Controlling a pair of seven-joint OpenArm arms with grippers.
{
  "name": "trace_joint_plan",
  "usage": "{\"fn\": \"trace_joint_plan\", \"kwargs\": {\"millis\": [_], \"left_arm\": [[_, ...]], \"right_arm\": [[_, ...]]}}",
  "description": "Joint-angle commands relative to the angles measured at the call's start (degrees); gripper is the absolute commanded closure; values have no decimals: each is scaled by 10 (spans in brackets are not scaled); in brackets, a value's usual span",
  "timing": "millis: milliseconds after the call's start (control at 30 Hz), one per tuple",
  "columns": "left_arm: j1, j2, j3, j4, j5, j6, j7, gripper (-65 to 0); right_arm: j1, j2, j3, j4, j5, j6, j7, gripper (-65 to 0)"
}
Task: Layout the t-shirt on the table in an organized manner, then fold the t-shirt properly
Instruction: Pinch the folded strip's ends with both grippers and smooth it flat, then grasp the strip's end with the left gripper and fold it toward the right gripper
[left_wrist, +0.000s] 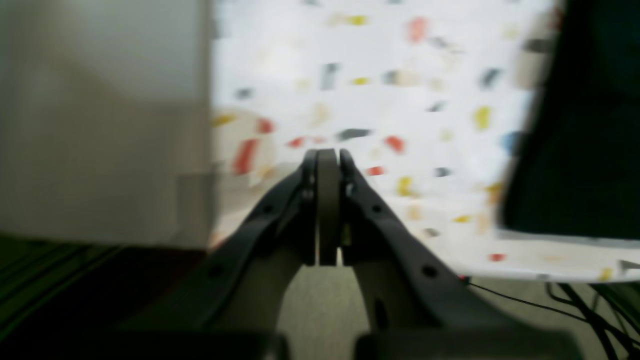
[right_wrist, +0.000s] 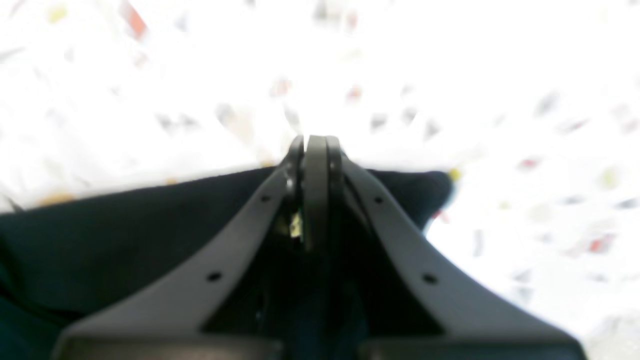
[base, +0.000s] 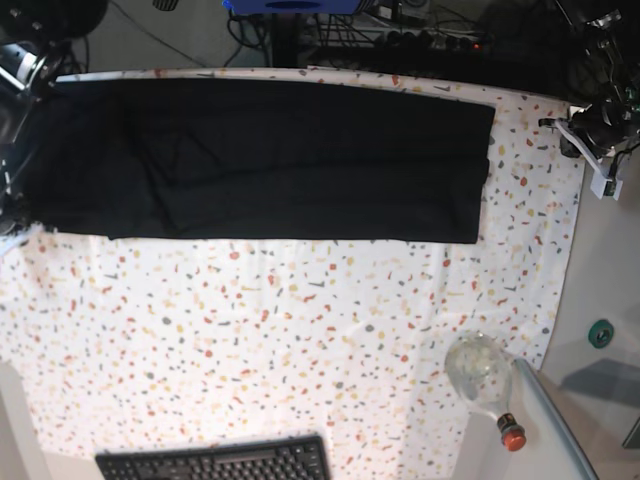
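Right gripper (right_wrist: 316, 142) pinched on the t-shirt (base: 260, 160) edge, left gripper (left_wrist: 327, 157) pressed together empty across from it — carry that end squarely across the shirt, no drag.

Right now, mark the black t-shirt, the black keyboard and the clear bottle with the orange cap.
Plain black cloth t-shirt (base: 280, 160): base view, middle of the folded cloth.
Black keyboard (base: 215, 462): base view, centre of the keys.
Clear round bottle with orange cap (base: 480, 368): base view, its transparent body.

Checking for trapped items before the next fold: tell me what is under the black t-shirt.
The t-shirt lies as a long folded band on the speckled table cloth, which shows all around its near edge. Whatever lies beneath the fabric is covered and cannot be seen.
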Motion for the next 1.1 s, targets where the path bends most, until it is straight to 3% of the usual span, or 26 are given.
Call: {"fn": "trace_joint_plan", "kwargs": {"millis": [0,100,200,267,333,400,533,700,833,900,1000,1033,1067], "left_arm": [[-2,-8,-9,10,-2,-3,-6,0],[-2,4,-8,11,-3,-3,-6,0],[-6,23,-5,9,-33,-3,-6,-281],[-7,25,2,4,-77,-3,-6,-421],[-8,21,30,-8,-122,-3,-6,-507],[-10,14,67,-23,-152,-3,-24,-533],[-28,14,137,-79,-155,-3,-84,-533],[-67,17,173,-185,-155,-3,-99,-533],[-73,17,204,-203,-155,-3,-102,-517],[-73,17,209,-204,-155,-3,-102,-403],[-76,13,208,-205,-155,-3,-102,-59],[-77,8,203,-205,-155,-3,-103,0],[-80,-1,192,-205,-155,-3,-103,0]], "right_arm": [[-20,0,16,74,18,3,12,0],[-94,-41,8,225,35,3,12,0],[-153,-55,-29,313,37,3,12,0],[-175,-62,-45,336,37,3,12,0],[-188,-71,-55,343,37,3,12,0],[-190,-74,-58,337,37,3,12,0],[-190,-75,-58,322,37,3,12,0],[-197,-75,-58,322,37,3,12,0],[-198,-75,-58,322,36,3,12,0],[-199,-75,-58,322,36,3,12,0],[-199,-75,-58,322,36,3,12,0],[-199,-75,-58,322,36,3,12,0],[-199,-75,-58,322,36,3,12,0]]}}
